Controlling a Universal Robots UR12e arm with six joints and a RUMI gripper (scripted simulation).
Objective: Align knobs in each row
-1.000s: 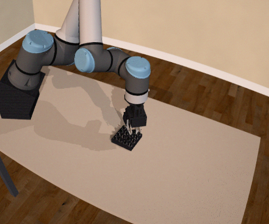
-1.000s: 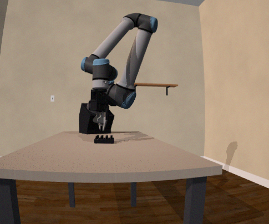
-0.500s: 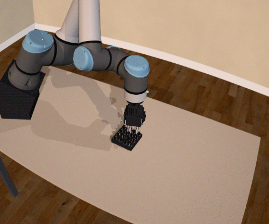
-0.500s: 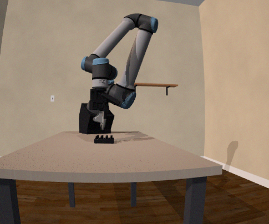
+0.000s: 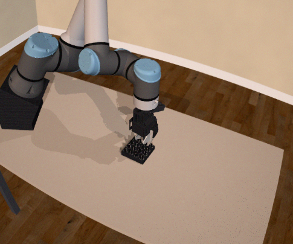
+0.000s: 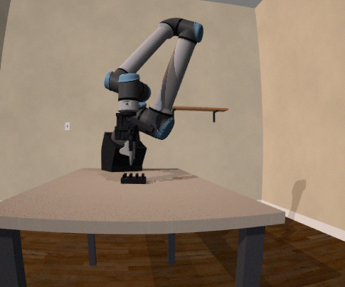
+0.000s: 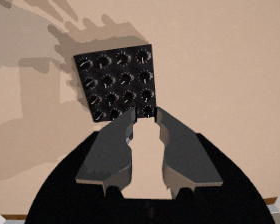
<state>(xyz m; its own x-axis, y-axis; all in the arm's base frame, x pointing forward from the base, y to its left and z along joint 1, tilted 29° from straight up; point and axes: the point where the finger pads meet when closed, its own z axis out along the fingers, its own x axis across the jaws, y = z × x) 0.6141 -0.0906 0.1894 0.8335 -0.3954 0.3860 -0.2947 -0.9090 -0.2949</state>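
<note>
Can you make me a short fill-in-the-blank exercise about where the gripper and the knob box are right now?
1. The knob box holds ______ knobs, set in four rows of four.
2. In the side view, the gripper hangs ______ the box without touching it.
3. The gripper's fingers stand close together with ______ between them.
4. The box rests on the ______.

Missing words: sixteen; above; nothing; table
</note>
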